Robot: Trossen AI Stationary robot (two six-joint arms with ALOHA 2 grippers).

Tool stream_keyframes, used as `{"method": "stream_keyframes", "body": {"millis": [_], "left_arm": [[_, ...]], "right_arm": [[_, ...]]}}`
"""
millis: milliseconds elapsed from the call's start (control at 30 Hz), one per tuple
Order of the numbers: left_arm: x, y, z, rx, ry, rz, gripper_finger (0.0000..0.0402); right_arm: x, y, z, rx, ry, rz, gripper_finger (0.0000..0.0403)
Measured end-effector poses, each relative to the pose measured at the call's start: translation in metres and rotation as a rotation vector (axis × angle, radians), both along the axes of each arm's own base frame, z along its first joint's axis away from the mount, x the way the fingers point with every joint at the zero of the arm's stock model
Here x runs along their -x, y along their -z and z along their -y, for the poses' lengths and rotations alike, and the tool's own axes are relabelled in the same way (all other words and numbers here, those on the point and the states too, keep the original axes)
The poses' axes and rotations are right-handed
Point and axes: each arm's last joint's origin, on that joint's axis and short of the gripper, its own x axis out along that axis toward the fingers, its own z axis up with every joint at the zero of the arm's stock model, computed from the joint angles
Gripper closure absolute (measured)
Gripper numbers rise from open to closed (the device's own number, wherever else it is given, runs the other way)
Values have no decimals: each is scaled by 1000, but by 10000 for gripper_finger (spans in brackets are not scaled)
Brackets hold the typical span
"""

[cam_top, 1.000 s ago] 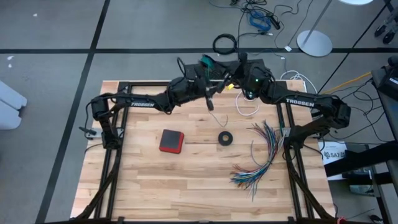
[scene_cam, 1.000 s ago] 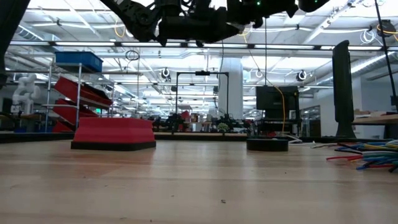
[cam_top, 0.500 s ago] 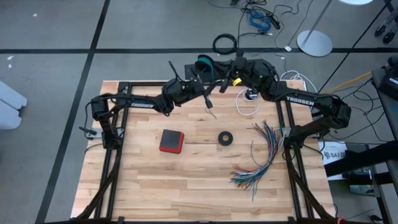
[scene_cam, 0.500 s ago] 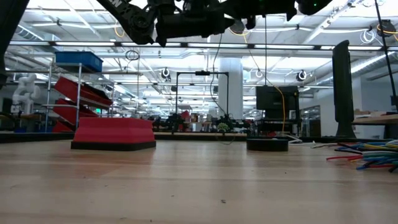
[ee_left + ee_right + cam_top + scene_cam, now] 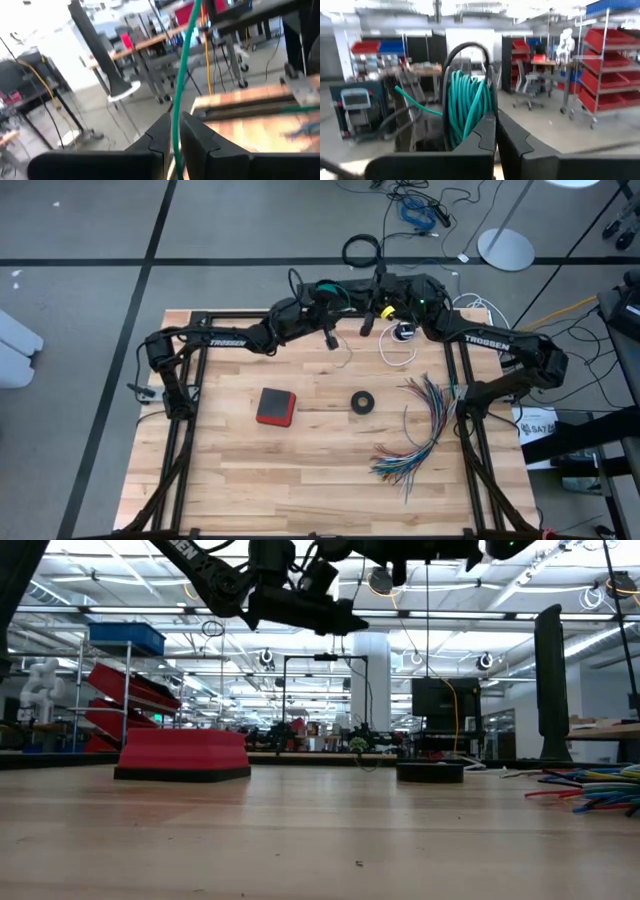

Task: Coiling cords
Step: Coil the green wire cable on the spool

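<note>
The teal-green cord is partly wound into a coil (image 5: 330,286) held in the air over the table's far edge, between my two arms. My right gripper (image 5: 352,294) is shut on the coil (image 5: 470,100). My left gripper (image 5: 318,306) sits just left of the coil, closed on a loose strand (image 5: 182,60) of the same cord. In the low view it is (image 5: 345,620), high above the table. The white cord (image 5: 398,352) lies in a loop on the far right of the table, next to its round black-and-white piece (image 5: 404,332). My left gripper pinches a single strand of the teal cord (image 5: 173,137) between its two fingers, which lie roughly level and across it. From the fingers the strand runs straight on toward the coil, clear of the table. My right gripper holds the coil by its black rim, with the two fingers fully shut. The fingertips hide the exact spot. The coil stands upright beyond the fingers, lifted clear of the table, and one strand (image 5: 415,102) leads off sideways.
On the table lie a red box (image 5: 275,406), a small black tape ring (image 5: 362,401) and a fanned bundle of multicoloured wires (image 5: 415,430) near the right edge. Dark cables and a white lamp base (image 5: 505,246) lie on the floor beyond the far edge.
My left gripper has moved away from the coil and sunk a little, rolling about its own axis with the strand still between its fingers. My right gripper has rolled too, turning the coil while shifting and rising a little. The cord's loose tail on the table has crept toward the far edge.
</note>
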Motion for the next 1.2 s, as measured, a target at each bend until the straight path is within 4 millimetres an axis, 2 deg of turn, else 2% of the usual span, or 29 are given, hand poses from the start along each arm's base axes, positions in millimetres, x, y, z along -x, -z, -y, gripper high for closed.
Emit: {"method": "stream_keyframes", "body": {"millis": [300, 467, 600, 767, 1000, 1200], "left_arm": [[4, 10, -8, 38, 103, -92, 391], [9, 10, -17, 68, 195, -84, 394], [17, 10, -32, 145, 238, -66, 395], [23, 10, -43, 224, 223, -46, 396], [8, 1, -18, 213, 267, -8, 396], [-4, -6, 2, 183, 204, 9, 396]], "right_arm": [[24, -2, -9, 35, 32, -197, 403], [38, 4, -16, 39, 28, -344, 403], [48, 6, -21, 36, 22, -424, 403], [54, 3, -25, 46, 24, -434, 403], [43, 5, -16, 63, 111, -402, 403], [27, 8, -7, 97, 124, -337, 403]]}}
